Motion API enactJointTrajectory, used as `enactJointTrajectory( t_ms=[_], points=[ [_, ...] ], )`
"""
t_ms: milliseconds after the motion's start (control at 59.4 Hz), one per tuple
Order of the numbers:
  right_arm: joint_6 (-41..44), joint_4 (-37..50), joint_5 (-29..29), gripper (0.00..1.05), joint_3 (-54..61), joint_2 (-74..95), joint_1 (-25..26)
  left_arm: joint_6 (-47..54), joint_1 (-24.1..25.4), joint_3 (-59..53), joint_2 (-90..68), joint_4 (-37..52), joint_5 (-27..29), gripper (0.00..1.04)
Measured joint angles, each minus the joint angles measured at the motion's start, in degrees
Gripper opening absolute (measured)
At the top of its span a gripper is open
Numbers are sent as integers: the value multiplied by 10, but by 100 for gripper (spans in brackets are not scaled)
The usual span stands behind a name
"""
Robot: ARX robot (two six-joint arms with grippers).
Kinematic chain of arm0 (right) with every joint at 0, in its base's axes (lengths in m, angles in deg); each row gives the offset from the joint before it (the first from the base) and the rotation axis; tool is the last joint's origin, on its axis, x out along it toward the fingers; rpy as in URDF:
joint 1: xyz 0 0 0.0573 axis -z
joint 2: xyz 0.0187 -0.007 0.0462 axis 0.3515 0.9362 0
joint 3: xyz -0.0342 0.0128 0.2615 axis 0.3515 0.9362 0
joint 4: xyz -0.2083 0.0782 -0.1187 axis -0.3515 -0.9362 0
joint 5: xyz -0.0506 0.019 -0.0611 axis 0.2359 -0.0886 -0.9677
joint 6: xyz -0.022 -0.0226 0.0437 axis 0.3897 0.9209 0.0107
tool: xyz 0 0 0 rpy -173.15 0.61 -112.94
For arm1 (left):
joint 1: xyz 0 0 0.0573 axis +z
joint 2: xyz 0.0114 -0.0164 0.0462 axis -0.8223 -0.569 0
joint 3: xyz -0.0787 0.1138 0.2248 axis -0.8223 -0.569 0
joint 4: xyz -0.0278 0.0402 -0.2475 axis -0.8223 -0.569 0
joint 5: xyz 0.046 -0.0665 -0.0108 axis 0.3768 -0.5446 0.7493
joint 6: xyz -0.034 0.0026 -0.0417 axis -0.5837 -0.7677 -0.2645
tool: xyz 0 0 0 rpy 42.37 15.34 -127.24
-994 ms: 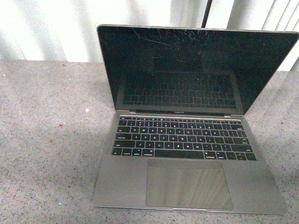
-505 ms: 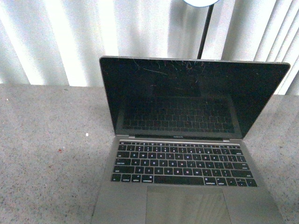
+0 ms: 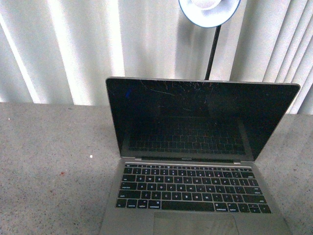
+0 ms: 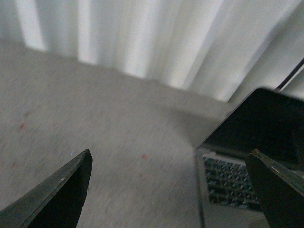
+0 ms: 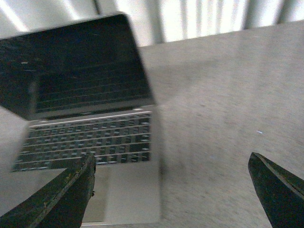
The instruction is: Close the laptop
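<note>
The laptop (image 3: 195,161) stands open on the speckled grey table, its scratched black screen upright and facing me, black keys below it. Neither arm shows in the front view. In the left wrist view my left gripper (image 4: 173,183) is open above bare table, with the laptop (image 4: 247,156) off to one side near one finger. The right wrist view is blurred; my right gripper (image 5: 175,187) is open over the table beside the laptop's (image 5: 90,109) palm rest corner, nothing between its fingers.
A round blue-rimmed lamp head (image 3: 209,11) on a black stalk (image 3: 211,54) rises behind the laptop. White vertical blinds (image 3: 73,49) close off the back. Grey table (image 3: 49,186) spreads to the laptop's left.
The front view has tilted upward: the laptop sits lower in frame, its trackpad mostly cut off, and the lamp head has come into sight above it. The lid's angle looks unchanged.
</note>
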Motion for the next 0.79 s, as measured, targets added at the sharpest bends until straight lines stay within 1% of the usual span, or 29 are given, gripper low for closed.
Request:
enactJointTrajectory(
  t_ms=[34,51,84,101,135,185,202,270,337,371,404,438,489,505,590,623,640,657,674,691,758,792],
  points=[
    [11,52,39,97,-13,59,14,7,-4,16,-47,46,-14,98],
    [15,66,44,97,-17,75,16,15,-8,28,-78,76,-26,98],
    [39,125,67,97,-33,137,26,28,-17,53,-143,135,-49,98],
    [49,156,73,97,-41,168,30,33,-19,56,-151,141,-51,98],
    [70,201,73,97,-56,216,35,55,-33,87,-224,196,-66,98],
    [116,272,71,97,-97,313,42,76,-50,122,-302,247,-68,98],
    [125,280,71,97,-104,327,43,85,-56,136,-332,262,-66,98],
    [160,312,86,97,-154,398,44,119,-78,184,-420,275,-63,98],
    [191,329,137,97,-209,457,42,153,-97,231,-475,265,-57,98],
    [205,325,139,97,-227,472,36,171,-108,257,-496,258,-54,98],
    [224,315,148,91,-249,487,27,186,-117,285,-514,253,-49,98],
    [260,296,170,82,-270,498,16,202,-128,320,-532,246,-38,98],
    [297,277,174,73,-288,506,3,218,-137,350,-549,241,-29,98],
    [315,268,177,69,-296,510,-2,221,-139,356,-553,240,-26,97],
    [364,254,188,56,-314,524,-11,254,-156,401,-585,217,-8,81],
    [388,247,195,48,-323,532,-13,272,-163,416,-600,204,-3,74],
    [402,244,199,44,-327,536,-13,274,-165,419,-603,200,-2,72],
    [410,240,201,41,-330,539,-13,289,-170,426,-612,188,-1,67],
    [428,235,204,35,-338,547,-14,303,-175,431,-620,172,1,62],
    [436,234,205,33,-341,551,-14,309,-178,434,-623,163,2,58],
    [482,212,214,14,-366,575,-14,340,-195,446,-637,133,1,40],
    [495,202,218,9,-372,580,-14,347,-200,451,-639,130,1,35]
  ],
)
